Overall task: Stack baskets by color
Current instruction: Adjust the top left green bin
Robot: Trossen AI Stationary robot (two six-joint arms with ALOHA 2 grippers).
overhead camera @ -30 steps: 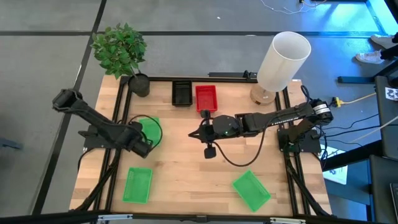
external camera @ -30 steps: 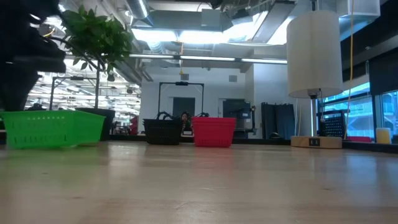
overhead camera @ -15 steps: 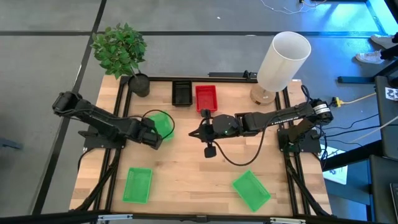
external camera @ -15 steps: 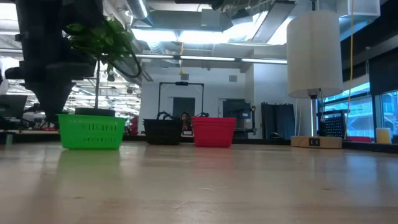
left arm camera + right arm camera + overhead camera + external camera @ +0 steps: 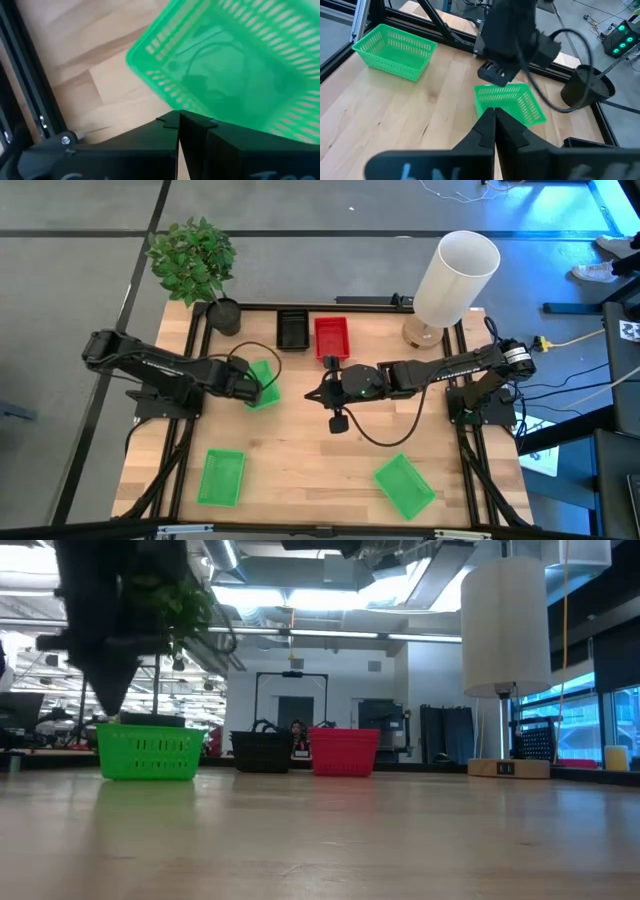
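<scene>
My left gripper (image 5: 249,387) is shut on nothing, just above a green basket (image 5: 264,382) left of the table's middle; it also shows in the low view (image 5: 150,752) and the right wrist view (image 5: 512,102). Two more green baskets lie near the front edge, one left (image 5: 221,477) and one right (image 5: 404,486). A black basket (image 5: 292,330) and a red basket (image 5: 332,337) stand side by side at the far edge. My right gripper (image 5: 311,395) hangs shut above the table's middle, pointing toward the left arm, holding nothing. My left gripper is above the rim of one basket wall (image 5: 172,106), near a corner, with nothing between its two fingers. The fingers come steeply from above, slanting in from the table's left. The basket sits roughly level below them, on the table.
A black plant pot (image 5: 225,315) with a leafy plant stands at the far left corner. A tall white lampshade (image 5: 456,277) on a wooden base stands at the far right. Bare wood lies between the basket below my left gripper and the front baskets.
My left gripper has pushed the green basket toward the table's right and a little toward its far edge, rolling its wrist. The basket has turned about, so the low view now sees its short end instead of its long side.
</scene>
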